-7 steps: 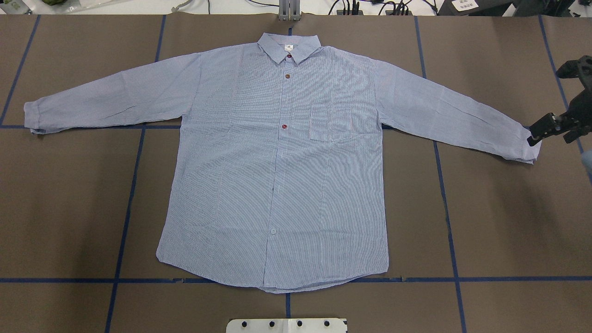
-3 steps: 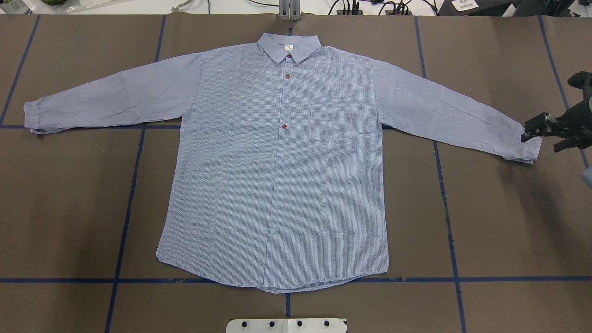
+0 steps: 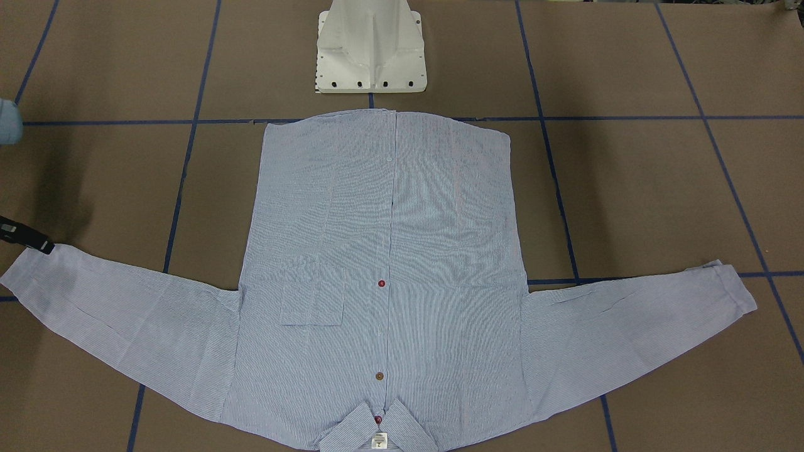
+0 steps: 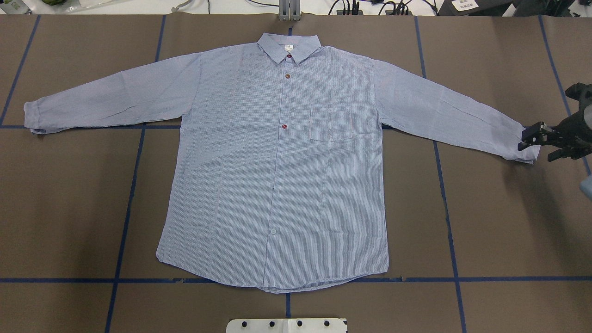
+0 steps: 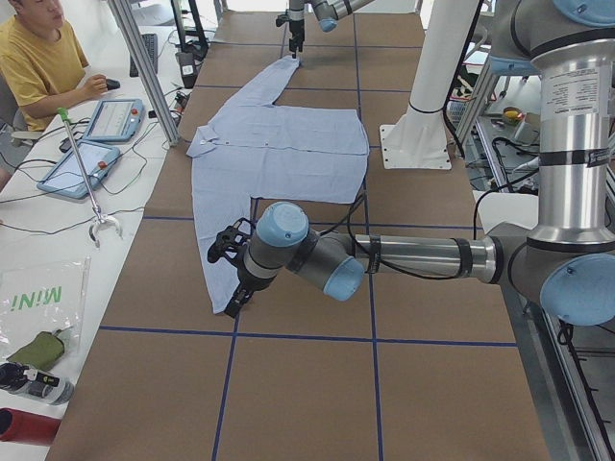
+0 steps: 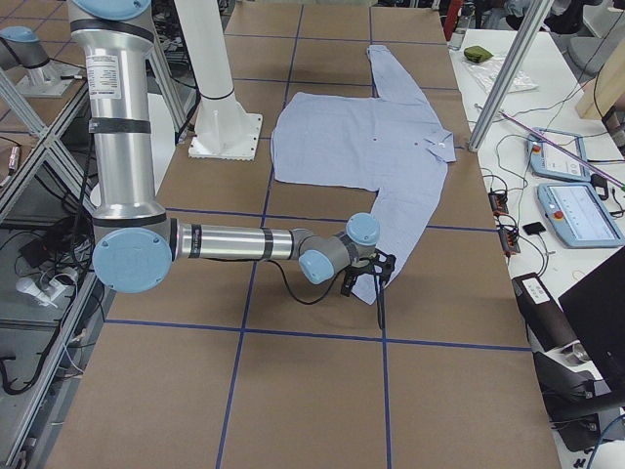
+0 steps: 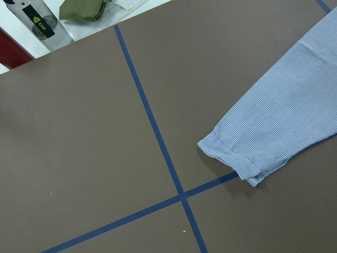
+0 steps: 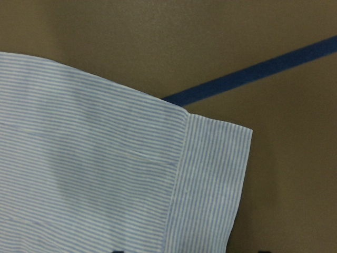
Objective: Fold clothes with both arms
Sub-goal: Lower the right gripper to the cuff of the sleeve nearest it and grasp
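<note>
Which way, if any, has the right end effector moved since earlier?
Yes. The right end effector moved left overhead, away from the blue tape line onto the cuff.

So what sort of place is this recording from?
Most likely a robotics lab workcell: a brown table marked with a blue tape grid, the robot's right arm reaching over it, and a person at a side bench with control tablets.

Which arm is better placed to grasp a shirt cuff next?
Probably right: the right gripper is open over its cuff, while the left wrist view shows the other cuff off to one side.
</note>
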{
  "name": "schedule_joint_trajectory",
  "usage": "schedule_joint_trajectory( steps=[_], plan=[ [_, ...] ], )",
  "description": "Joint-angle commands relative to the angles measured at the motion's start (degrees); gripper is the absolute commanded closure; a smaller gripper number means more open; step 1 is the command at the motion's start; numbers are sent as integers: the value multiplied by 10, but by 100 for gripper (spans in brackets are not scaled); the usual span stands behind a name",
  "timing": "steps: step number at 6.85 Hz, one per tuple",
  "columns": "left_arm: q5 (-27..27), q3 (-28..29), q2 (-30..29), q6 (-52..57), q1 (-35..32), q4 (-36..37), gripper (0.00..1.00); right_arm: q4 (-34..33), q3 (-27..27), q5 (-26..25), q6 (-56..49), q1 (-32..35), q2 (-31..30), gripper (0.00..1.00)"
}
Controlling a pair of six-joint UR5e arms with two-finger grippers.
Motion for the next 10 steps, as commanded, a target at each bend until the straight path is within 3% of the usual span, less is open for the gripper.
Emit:
schedule_joint_trajectory(
  steps=[1, 2, 3, 6, 8, 10],
  plan=[
    [0, 1, 0, -1, 0, 1, 0, 1, -7, -1, 10, -5, 0, 38],
    [0, 1, 0, -1, 0, 1, 0, 1, -8, -1, 37, -5, 1, 78],
    [1, 1, -2, -1, 0, 1, 0, 1, -4, 1, 40, -5, 1, 100],
    [2, 1, -2, -1, 0, 2, 0, 2, 9, 4, 40, -3, 1, 100],
    [-2, -2, -2, -1, 0, 0, 0, -5, 87, 2, 41, -2, 14, 100],
    [-2, 0, -3, 0, 0, 0, 0, -61, 82, 2, 65, -16, 115, 100]
  ],
)
